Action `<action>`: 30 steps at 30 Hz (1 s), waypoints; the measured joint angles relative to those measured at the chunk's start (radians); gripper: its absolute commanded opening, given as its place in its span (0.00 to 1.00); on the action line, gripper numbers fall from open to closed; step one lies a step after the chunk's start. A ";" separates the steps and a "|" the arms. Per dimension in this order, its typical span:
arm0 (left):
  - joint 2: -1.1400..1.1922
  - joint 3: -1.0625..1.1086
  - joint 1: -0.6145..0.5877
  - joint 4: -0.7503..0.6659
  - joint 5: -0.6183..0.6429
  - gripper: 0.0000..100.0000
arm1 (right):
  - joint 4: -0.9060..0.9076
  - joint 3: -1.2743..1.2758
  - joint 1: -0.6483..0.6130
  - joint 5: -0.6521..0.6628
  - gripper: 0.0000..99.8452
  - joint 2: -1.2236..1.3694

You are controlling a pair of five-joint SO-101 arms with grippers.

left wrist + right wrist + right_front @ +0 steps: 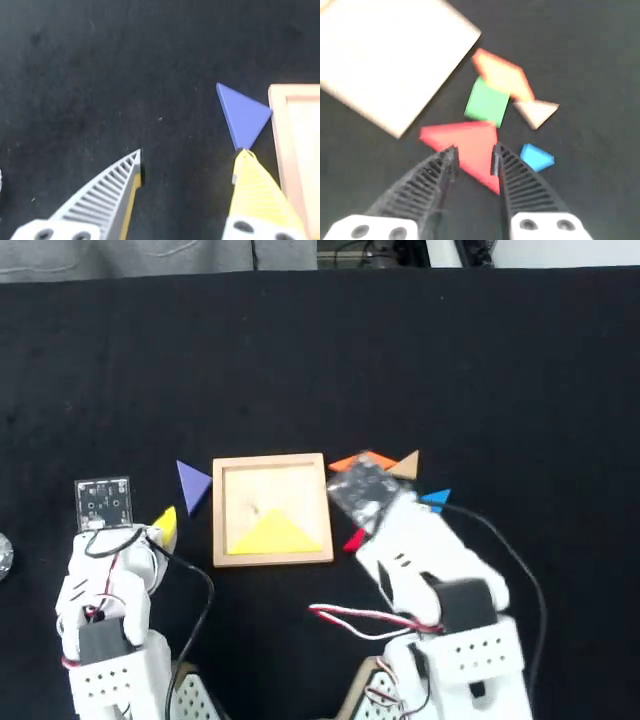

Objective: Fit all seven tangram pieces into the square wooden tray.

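The square wooden tray (222, 510) lies mid-table with a yellow triangle (275, 533) inside, against its near edge. A violet-blue triangle (243, 116) lies just left of the tray (280, 130). My left gripper (190, 162) is open in front of this triangle, its yellow fingertip (245, 159) nearly touching the triangle's point. Right of the tray lie a red triangle (470, 142), a green square (487, 102), an orange parallelogram (502, 75), a tan triangle (536, 112) and a small blue triangle (536, 156). My right gripper (472, 156) is open over the red triangle.
Black cloth covers the table (450, 360). The right arm's wrist (365, 490) hangs over the cluster of pieces and hides the green square from above. A round silvery object (4, 555) sits at the left edge. Both arm bases stand along the near edge.
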 measured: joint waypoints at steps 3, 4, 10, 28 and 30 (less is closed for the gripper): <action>-0.003 0.000 0.000 0.000 0.000 0.29 | 0.107 -0.104 0.003 0.170 0.12 0.178; -0.003 0.000 0.000 0.000 0.000 0.29 | 0.123 -0.124 0.005 0.229 0.12 0.241; -0.005 0.000 0.000 0.000 0.000 0.29 | 0.143 -0.210 0.044 0.542 0.21 0.600; -0.005 0.005 0.000 -0.021 0.000 0.29 | -0.071 -0.348 0.100 0.819 0.34 1.126; -0.005 0.005 0.000 -0.025 0.000 0.29 | -0.092 -0.348 0.100 0.819 0.34 1.148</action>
